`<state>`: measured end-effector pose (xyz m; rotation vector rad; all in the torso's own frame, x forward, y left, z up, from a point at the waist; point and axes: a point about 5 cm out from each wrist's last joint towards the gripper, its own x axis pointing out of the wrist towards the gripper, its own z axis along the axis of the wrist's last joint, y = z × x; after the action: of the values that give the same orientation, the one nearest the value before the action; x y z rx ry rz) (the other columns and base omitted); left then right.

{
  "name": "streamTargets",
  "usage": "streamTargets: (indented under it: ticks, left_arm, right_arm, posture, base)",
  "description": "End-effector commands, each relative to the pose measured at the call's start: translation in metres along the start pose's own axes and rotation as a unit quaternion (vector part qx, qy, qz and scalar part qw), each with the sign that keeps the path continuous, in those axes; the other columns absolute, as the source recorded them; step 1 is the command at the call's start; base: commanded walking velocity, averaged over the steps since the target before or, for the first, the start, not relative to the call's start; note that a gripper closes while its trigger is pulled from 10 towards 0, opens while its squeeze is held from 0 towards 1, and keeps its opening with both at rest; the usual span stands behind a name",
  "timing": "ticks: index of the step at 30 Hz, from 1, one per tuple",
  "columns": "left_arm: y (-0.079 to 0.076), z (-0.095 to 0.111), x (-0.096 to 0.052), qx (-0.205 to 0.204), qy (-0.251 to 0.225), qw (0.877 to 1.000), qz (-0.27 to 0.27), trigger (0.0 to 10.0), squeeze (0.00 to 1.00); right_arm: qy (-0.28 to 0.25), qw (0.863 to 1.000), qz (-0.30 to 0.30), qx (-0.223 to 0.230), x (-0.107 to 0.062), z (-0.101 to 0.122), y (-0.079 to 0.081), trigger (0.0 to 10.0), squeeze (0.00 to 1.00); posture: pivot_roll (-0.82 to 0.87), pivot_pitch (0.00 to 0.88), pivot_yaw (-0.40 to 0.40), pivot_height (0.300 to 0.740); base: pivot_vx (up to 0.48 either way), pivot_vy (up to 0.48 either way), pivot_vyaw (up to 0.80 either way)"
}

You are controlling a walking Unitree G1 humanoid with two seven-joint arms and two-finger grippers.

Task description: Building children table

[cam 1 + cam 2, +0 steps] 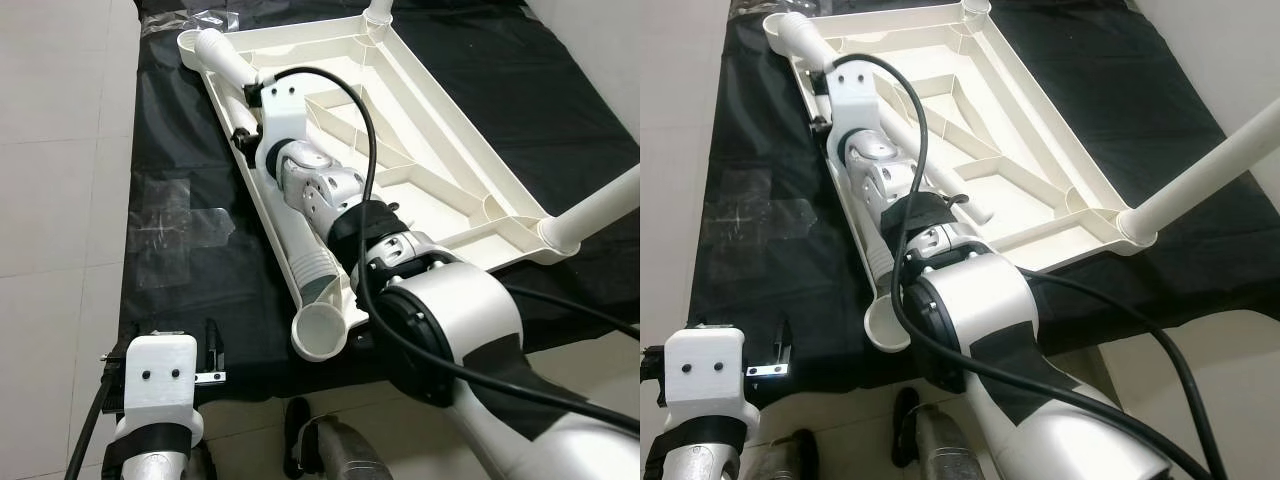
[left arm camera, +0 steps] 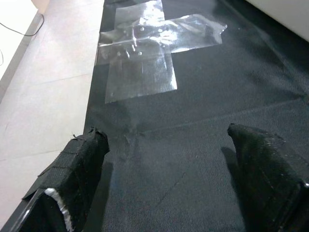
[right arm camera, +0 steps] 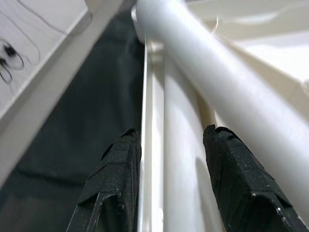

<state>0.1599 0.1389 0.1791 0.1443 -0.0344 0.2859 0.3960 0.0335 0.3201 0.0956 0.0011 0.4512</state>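
Upturned white tabletop is lying on the black mat, two legs standing in its corner sockets. Right gripper, fingers parted, is straddling the tabletop's left rim beside a loose leg. Left gripper is resting open on the mat's near-left corner, near clear plastic bags.

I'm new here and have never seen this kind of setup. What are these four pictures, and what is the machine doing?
It is a humanoid robot with two silver arms. Two pictures come from cameras on its head, looking down; two from cameras on its wrists. A white plastic tabletop lies upside down on a black mat. Two legs stand fitted at its corners; a loose leg lies along its edge. The right gripper reaches over that edge, fingers open around the rim, near another leg. The left gripper rests open on the mat, near clear plastic bags.
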Motion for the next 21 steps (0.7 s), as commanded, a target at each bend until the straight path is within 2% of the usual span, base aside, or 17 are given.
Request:
streamTargets:
  ticks: [1, 4, 7, 8, 11, 21]
  left_arm:
    - [-0.019, 0.002, -0.006, -0.049, 0.014, 0.998, -0.025, 10.0, 0.00]
    - [-0.019, 0.001, -0.005, -0.048, 0.015, 0.998, -0.026, 10.0, 0.00]
    - [-0.019, 0.000, -0.004, -0.047, 0.015, 0.998, -0.026, 10.0, 0.00]
    - [-0.019, 0.000, -0.004, -0.047, 0.015, 0.998, -0.026, 10.0, 0.00]
    - [-0.018, -0.001, -0.005, -0.046, 0.016, 0.999, -0.025, 10.0, 0.00]
    - [-0.016, -0.002, -0.005, -0.043, 0.017, 0.999, -0.023, 10.0, 0.00]
  right_arm:
    - [-0.001, 1.000, 0.023, 0.016, 0.000, 0.001, 0.011, 10.0, 0.00]
    - [0.004, 0.999, 0.042, 0.015, 0.000, 0.000, 0.018, 10.0, 0.00]
    - [0.029, 0.998, 0.050, -0.001, 0.000, -0.012, 0.023, 10.0, 0.00]
    - [0.029, 0.998, 0.050, -0.001, 0.000, -0.012, 0.023, 10.0, 0.00]
    - [0.059, 0.997, 0.051, -0.024, -0.001, -0.030, 0.025, 10.0, 0.00]
    - [0.077, 0.995, 0.041, -0.037, -0.001, -0.043, 0.022, 10.0, 0.00]
  posture:
    - [-0.01, 0.348, -0.179, 0.740]
    - [-0.01, 0.345, -0.178, 0.740]
    - [-0.01, 0.344, -0.177, 0.740]
    - [-0.01, 0.344, -0.177, 0.740]
    - [-0.01, 0.344, -0.178, 0.740]
    - [-0.01, 0.348, -0.182, 0.740]
  base:
    - [0.000, 0.000, 0.00]
    - [0.000, 0.000, 0.00]
    - [0.000, 0.000, 0.00]
    - [0.000, 0.000, 0.00]
    - [0.000, 0.000, 0.00]
    - [0.000, 0.000, 0.00]
